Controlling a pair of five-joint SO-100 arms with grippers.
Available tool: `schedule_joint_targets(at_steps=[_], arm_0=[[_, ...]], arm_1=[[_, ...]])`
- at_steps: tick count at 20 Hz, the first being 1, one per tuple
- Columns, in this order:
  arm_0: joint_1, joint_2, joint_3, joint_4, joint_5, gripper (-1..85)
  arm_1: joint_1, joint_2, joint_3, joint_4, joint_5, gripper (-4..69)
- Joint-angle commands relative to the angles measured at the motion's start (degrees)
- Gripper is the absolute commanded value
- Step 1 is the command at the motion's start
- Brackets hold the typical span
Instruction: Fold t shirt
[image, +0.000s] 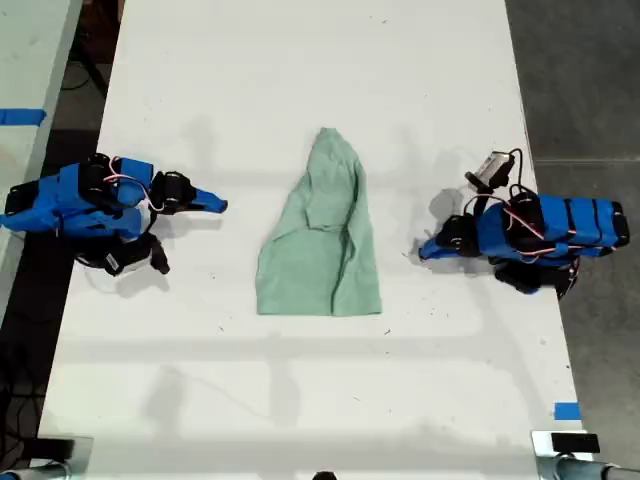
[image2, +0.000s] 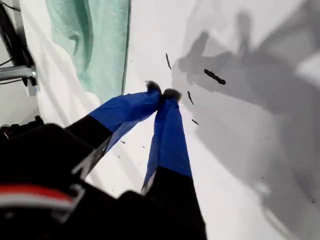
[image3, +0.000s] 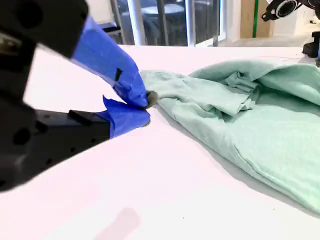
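The t shirt (image: 320, 245) is pale mint green and wrinkled. It lies flat near the middle of the white table (image: 300, 400), its narrow end toward the far side and its wide end toward the near side. My first gripper (image: 425, 250) rests on the table at the exterior view's right, shut and empty, a short gap from the t shirt's edge. In the first wrist view the first gripper (image2: 162, 94) has its tips together, with the t shirt (image2: 95, 40) beyond. My second gripper (image: 215, 204), at the exterior view's left, is shut and empty. The second gripper (image3: 146, 109) sits just short of the t shirt (image3: 250, 120).
Blue tape (image: 567, 411) marks the table near the exterior view's lower right, beside a clamp (image: 565, 443). Another clamp (image: 60, 450) sits at the lower left. A second table with blue tape (image: 20, 116) stands at the exterior view's left. Small dark marks (image2: 215, 76) dot the tabletop.
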Motion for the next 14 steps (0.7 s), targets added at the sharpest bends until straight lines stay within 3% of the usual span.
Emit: schedule_joint_targets(at_steps=[1,14], arm_0=[[1.14,0.35,0.35,-0.88,-0.97,-0.2],[-0.7,-3.08,-0.97,-0.09,-4.83,-0.2]], arm_1=[[-0.44,0.62,2.9,0.35,0.79,1.9],[-0.44,0.62,2.9,0.35,0.88,1.9]])
